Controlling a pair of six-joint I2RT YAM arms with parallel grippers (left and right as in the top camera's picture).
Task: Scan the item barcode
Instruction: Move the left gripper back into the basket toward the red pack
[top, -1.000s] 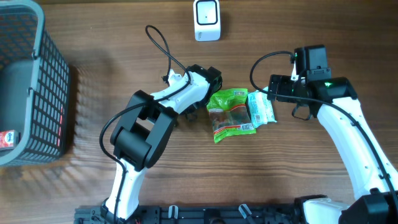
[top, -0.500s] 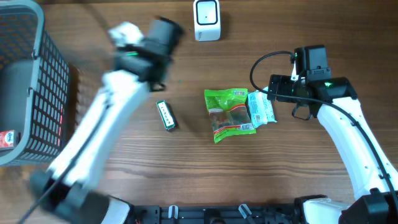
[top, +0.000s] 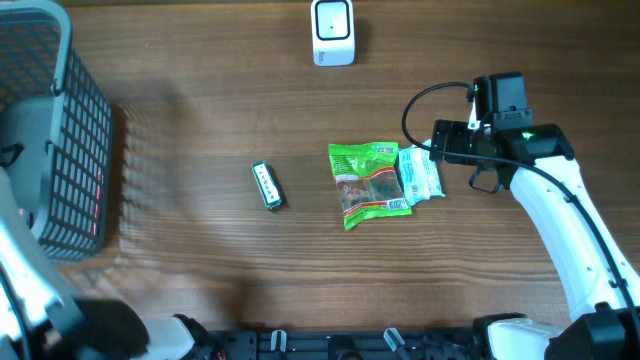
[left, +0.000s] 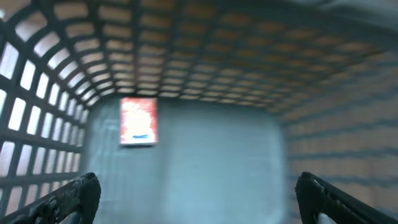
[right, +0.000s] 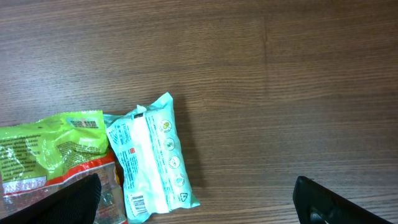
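Observation:
My left gripper (left: 199, 200) hangs open inside the dark mesh basket (left: 205, 56), nothing between its fingers. A red packet (left: 138, 120) lies flat on the basket floor ahead of it, up and to the left. The view is blurred. My right gripper (right: 200, 202) is open just above the table, beside a teal pack (right: 152, 158) whose barcode faces up, with a green snack bag (right: 53, 152) to the pack's left. From overhead, a small dark bar (top: 267, 186) lies alone on the wood. The white scanner (top: 332, 32) stands at the far edge.
The basket (top: 70, 120) fills the left end of the table. My left arm (top: 25, 260) crosses its near corner as a blur. The green bag (top: 370, 185) and teal pack (top: 420, 175) lie mid-table against my right arm (top: 500, 145).
My left gripper opened and left the small dark bar on the table, then swung left into the basket. The right arm, bag and pack have not moved.

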